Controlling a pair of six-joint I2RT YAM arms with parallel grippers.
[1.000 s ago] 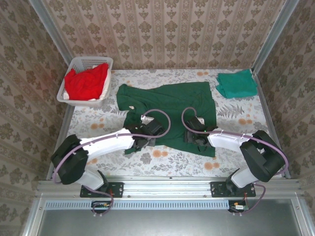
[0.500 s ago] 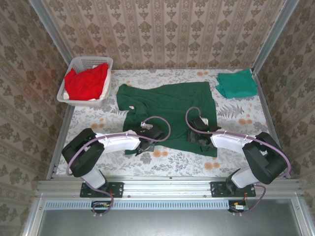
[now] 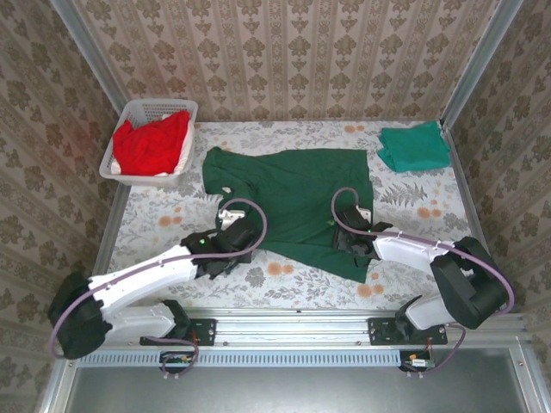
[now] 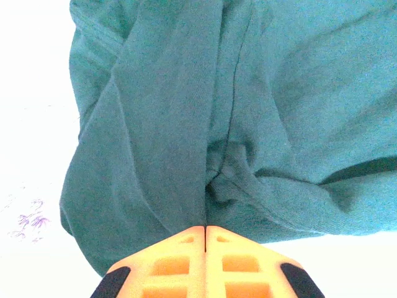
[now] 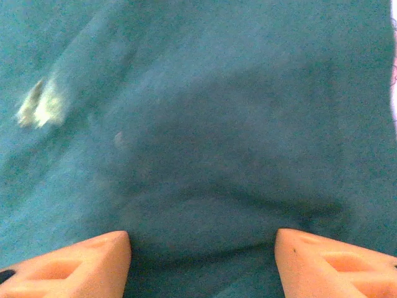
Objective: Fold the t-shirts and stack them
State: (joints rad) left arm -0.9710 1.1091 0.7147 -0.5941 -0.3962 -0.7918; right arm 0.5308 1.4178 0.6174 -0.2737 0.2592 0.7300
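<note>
The dark green t-shirt (image 3: 297, 194) lies spread across the middle of the table, its near left hem bunched up. My left gripper (image 3: 234, 249) is at that hem, and its orange fingertips (image 4: 205, 227) are shut on a pinched fold of the dark green cloth (image 4: 186, 124). My right gripper (image 3: 351, 245) rests on the shirt's near right part, with its jaws (image 5: 201, 248) open wide over flat green cloth (image 5: 217, 124). A folded teal t-shirt (image 3: 414, 146) lies at the back right. Red t-shirts (image 3: 151, 144) are heaped in the basket.
The white slotted basket (image 3: 131, 112) stands at the back left corner. Papered walls and metal posts close in the table on three sides. Bare flowered tabletop (image 3: 164, 215) shows to the left of the shirt and along the near edge (image 3: 293, 280).
My left gripper closed on the shirt's near left hem and the left arm rose a little and moved to the left, pulling that hem along. The right gripper shifted slightly right and stays open.
</note>
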